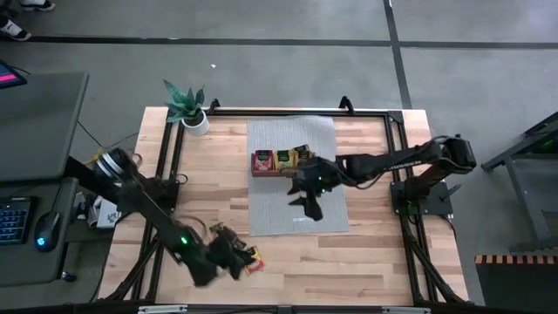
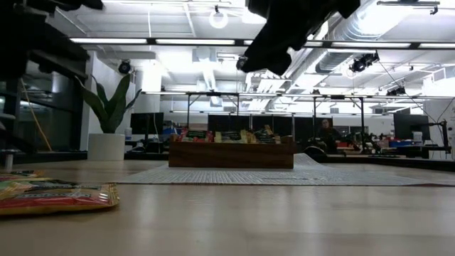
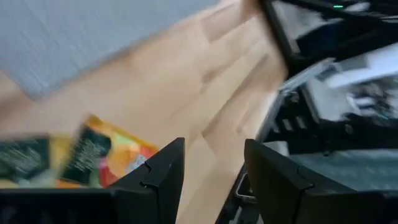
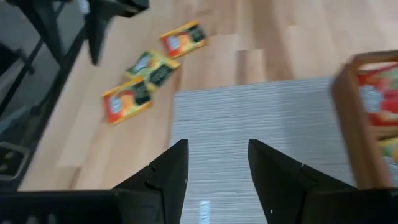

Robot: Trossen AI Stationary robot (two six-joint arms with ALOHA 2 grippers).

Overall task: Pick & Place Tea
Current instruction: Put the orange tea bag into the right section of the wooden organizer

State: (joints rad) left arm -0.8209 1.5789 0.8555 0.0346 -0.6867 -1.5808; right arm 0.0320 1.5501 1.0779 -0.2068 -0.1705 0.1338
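Three loose tea packets, red, yellow and green, lie flat on the bare wood near the table's front left (image 1: 249,260) (image 4: 152,67); in the low view they lie at the near left (image 2: 57,195). My left gripper (image 1: 225,260) (image 3: 214,177) hovers open right beside them, nothing between its fingers. More tea packets stand in the brown wooden tray (image 1: 283,161) (image 2: 231,153) on the far part of a grey mat (image 1: 296,135). My right gripper (image 1: 309,208) (image 4: 217,174) hangs open over the mat, just near of the tray, with nothing in it.
A potted plant (image 1: 187,106) (image 2: 106,114) stands at the table's far left corner. A black frame rail (image 1: 288,112) runs around the table's edges. Bare wood lies between the mat and the table's front edge (image 1: 349,270).
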